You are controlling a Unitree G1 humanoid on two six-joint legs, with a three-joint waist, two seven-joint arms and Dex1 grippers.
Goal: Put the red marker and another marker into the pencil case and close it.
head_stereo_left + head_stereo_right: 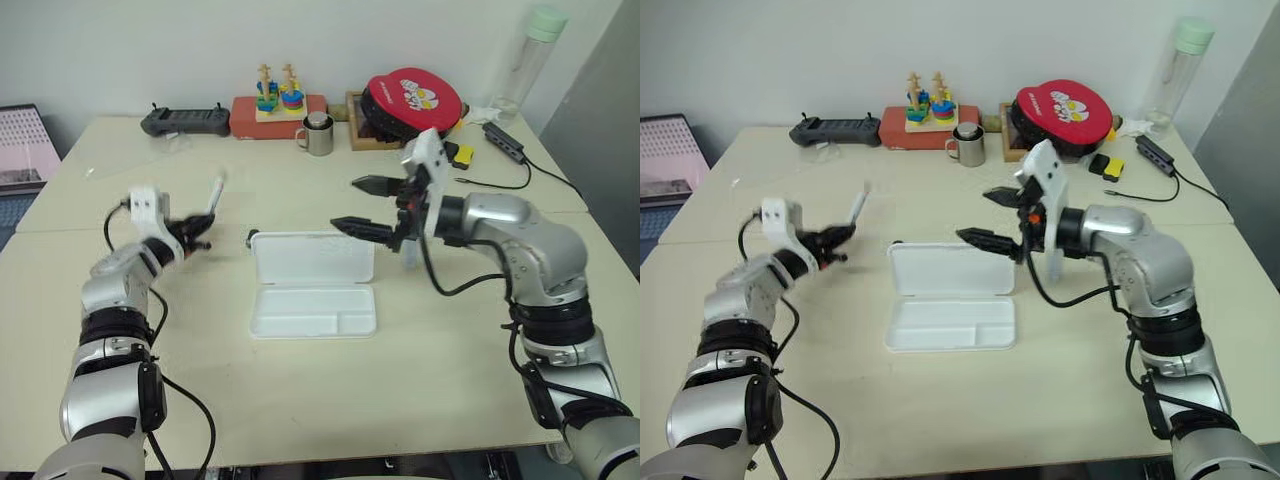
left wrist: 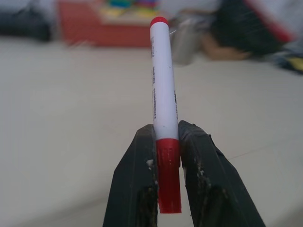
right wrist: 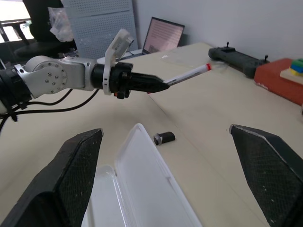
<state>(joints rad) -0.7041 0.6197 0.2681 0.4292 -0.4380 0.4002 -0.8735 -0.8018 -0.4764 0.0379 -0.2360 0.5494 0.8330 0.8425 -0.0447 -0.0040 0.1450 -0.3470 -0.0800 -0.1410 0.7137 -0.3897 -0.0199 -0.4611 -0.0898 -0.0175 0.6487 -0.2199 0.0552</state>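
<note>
Table (image 1: 300,380) bears open pencil case (image 1: 313,283); left pincer (image 2: 166,142) pinches red marker (image 2: 163,94); right pincer (image 1: 368,207) spread.

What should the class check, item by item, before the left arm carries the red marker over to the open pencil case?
1. Left gripper shut on the red marker: ok.
2. Marker clamped near its red end, long white part sticking out: ok, though it may swing.
3. Pencil case open, lid raised: ok.
4. Tray of the case free of objects: ok.
5. Right gripper open, hovering above the case: not ok, may block the path.
6. Second marker located: cannot tell.
</note>
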